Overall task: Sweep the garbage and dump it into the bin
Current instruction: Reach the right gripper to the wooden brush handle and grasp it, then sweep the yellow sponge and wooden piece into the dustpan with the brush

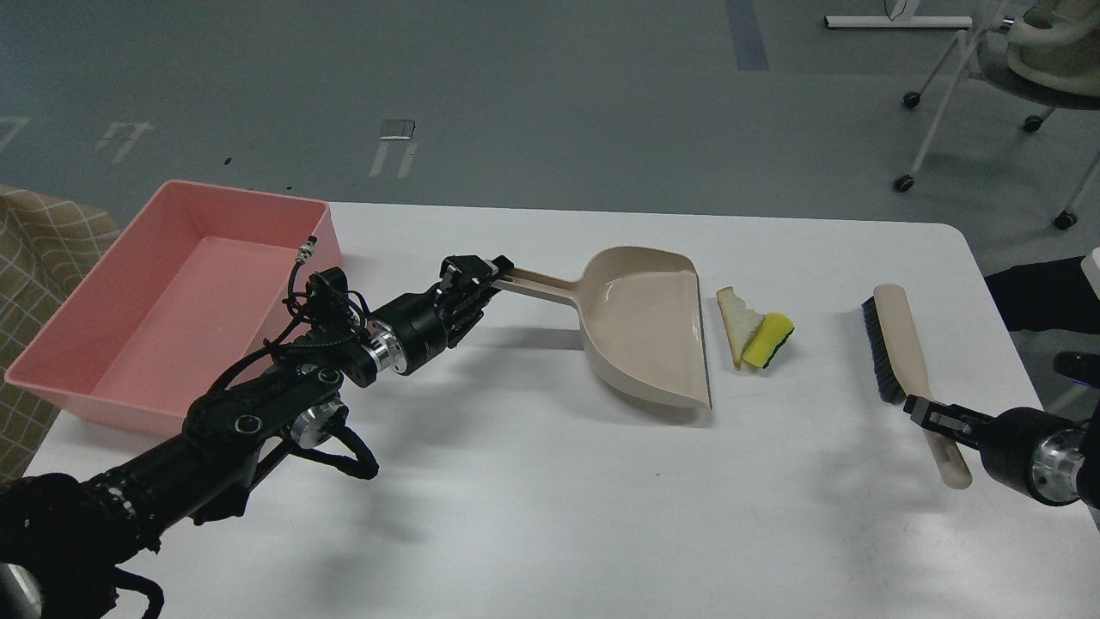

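Observation:
The garbage lies on the white table: a white bread slice (736, 320) with tan crust and a yellow sponge chunk (769, 337), touching each other. They sit just right of the open lip of the beige dustpan (649, 322). My left gripper (479, 277) is shut on the end of the dustpan's long handle. The pink bin (103, 404) stands at the far left of the table, with nothing in it. My right gripper (926, 414) is closed around the handle of the beige brush (898, 344), right of the garbage.
The table's right edge (1023, 361) runs close beside the brush. A wheeled chair (1014, 77) stands on the floor at the back right. A checked cloth (34, 249) lies left of the bin.

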Robot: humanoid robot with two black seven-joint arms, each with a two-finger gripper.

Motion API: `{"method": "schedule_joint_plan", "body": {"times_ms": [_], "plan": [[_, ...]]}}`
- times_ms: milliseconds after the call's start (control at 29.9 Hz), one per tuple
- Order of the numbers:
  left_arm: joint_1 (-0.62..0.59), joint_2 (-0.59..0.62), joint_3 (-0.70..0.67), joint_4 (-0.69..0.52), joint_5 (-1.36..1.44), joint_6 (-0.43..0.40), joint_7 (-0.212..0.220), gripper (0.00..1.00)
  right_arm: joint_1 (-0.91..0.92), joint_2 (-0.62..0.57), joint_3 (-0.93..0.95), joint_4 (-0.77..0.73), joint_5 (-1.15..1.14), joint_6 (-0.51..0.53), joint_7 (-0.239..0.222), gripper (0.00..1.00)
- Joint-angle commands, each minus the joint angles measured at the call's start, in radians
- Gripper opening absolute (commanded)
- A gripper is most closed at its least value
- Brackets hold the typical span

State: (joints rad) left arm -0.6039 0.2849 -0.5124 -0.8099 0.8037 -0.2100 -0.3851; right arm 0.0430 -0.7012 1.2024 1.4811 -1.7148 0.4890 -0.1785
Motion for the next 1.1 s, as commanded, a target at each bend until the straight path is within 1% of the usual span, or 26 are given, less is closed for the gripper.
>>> {"method": "schedule_joint_plan", "body": {"times_ms": [0,33,67,100,334,534,735,835,935,1002,1069], "plan": [[0.000,0.000,-0.001,0.000,0.000,0.000,0.000,0.11,0.000,0.003,-0.001,0.004,0.004,0.000,0.001,0.23],[0.000,0.000,-0.001,0.000,0.000,0.000,0.000,0.11,0.000,0.003,-0.001,0.004,0.004,0.000,0.001,0.22],[0.000,0.002,-0.001,0.000,0.000,0.000,0.000,0.11,0.001,0.005,0.002,0.007,0.009,0.000,0.001,0.17],[0.000,0.002,0.000,0.000,0.000,0.000,0.000,0.11,0.003,0.009,0.005,0.010,0.012,0.000,0.002,0.15],[0.001,0.002,0.000,0.000,-0.006,0.014,0.000,0.10,0.001,0.020,-0.003,0.051,0.015,0.000,0.010,0.14],[0.009,0.002,0.002,0.003,0.002,0.023,-0.001,0.10,0.027,0.088,-0.021,0.071,0.015,0.000,0.011,0.14],[0.010,-0.009,0.003,0.003,0.005,0.049,-0.009,0.10,0.167,0.117,-0.174,0.070,0.015,0.000,0.005,0.14],[0.010,-0.010,0.002,0.001,0.005,0.052,-0.009,0.10,0.234,0.158,-0.237,0.059,0.015,0.000,-0.001,0.15],[0.012,-0.010,0.002,0.001,0.003,0.052,-0.011,0.10,0.258,0.213,-0.257,0.057,0.014,0.000,-0.013,0.15],[0.016,-0.009,0.002,0.001,0.003,0.052,-0.011,0.10,0.261,0.247,-0.271,0.057,0.014,0.000,-0.033,0.15],[0.018,-0.009,0.002,0.001,0.003,0.052,-0.012,0.10,0.262,0.301,-0.277,0.071,0.017,0.000,-0.027,0.15]]}}
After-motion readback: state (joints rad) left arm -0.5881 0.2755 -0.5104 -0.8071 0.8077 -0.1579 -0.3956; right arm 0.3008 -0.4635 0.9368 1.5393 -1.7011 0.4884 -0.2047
